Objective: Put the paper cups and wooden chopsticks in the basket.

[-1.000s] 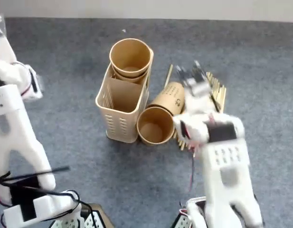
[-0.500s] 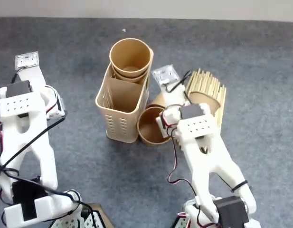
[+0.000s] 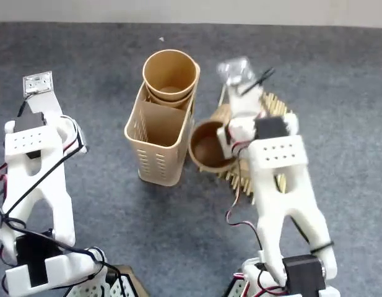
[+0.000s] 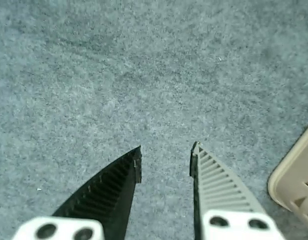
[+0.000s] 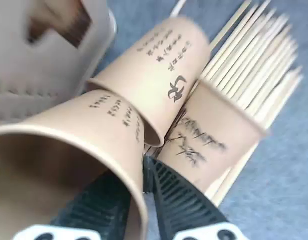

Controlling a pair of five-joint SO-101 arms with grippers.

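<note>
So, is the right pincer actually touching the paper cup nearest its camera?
Touching. The right wrist view shows the right pincer closed on the paper cup at its rim, with one finger inside the wall and the other outside.

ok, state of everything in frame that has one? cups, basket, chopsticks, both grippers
left gripper: open, above bare carpet.
right gripper: shut on held cup's rim.
held cup: tilted, outside basket.
basket: upright, near compartment looks empty.
stacked cups: upright, nested in basket's far end.
loose cups: two, on their sides over the chopsticks.
chopsticks: piled flat, outside basket.
</note>
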